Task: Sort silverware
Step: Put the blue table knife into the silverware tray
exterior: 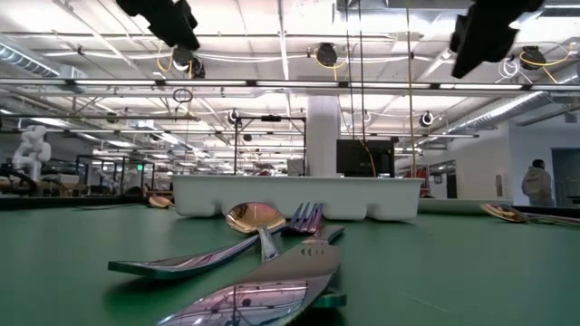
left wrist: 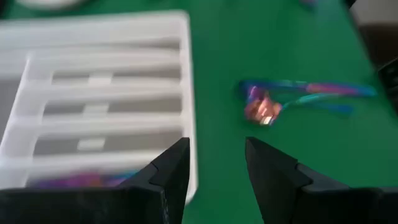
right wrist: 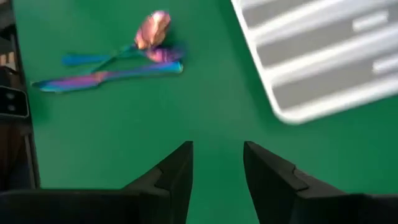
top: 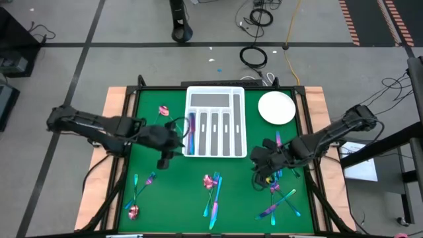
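On the green counter (top: 165, 198) — silverware (top: 213, 188) lies scattered | both our jaws spread, empty | pieces look light, stiff, slick — we'd pinch mid-handle.

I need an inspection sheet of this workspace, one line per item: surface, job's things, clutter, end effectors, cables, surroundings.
Surface: green mat on a wood-edged table.
Job's things: silverware in scattered groups on the mat; some pieces already lie in the white tray's leftmost slot.
Clutter: round white plate beside the tray.
End effectors: left end effector open, empty, at the tray's left edge; right end effector open, empty, over the mat.
Cables: coiled black cable on the floor.
Surroundings: a person stands far behind.
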You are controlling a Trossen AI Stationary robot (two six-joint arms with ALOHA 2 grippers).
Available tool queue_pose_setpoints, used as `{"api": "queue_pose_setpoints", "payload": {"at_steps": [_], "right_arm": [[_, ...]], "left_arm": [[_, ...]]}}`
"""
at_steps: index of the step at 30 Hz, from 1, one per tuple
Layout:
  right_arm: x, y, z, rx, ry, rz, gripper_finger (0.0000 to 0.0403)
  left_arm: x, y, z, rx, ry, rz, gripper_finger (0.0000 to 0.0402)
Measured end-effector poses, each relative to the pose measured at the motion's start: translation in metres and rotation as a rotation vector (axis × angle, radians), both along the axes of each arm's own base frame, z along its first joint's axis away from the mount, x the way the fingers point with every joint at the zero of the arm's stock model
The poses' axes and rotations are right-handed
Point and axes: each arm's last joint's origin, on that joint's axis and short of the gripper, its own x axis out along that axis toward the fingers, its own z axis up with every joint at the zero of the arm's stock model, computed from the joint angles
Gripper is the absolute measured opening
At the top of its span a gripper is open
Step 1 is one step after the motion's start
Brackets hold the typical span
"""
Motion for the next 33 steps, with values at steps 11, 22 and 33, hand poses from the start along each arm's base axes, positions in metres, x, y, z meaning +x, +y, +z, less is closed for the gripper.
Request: {"api": "queue_pose_setpoints", "payload": {"at_steps": [11, 22, 33], "right_arm": [[-0.021, 0.016, -0.006, 0.097, 0.132, -0.176, 0.0130], [-0.018, 0.018, -0.004, 0.015, 0.069, -0.064, 0.0130], [-0.037, 0.006, -0.010, 0.054, 0.249, -0.444, 0.0130]], "left_arm": [[0.017, -0.035, -0.044, 0.040, -0.325, -0.052, 0.0157], [0.043, -0.043, -0.077, 0.052, -0.294, -0.050, 0.0157], [0.100, -0.047, -0.061, -0.039, -0.264, 0.032, 0.0157]]}}
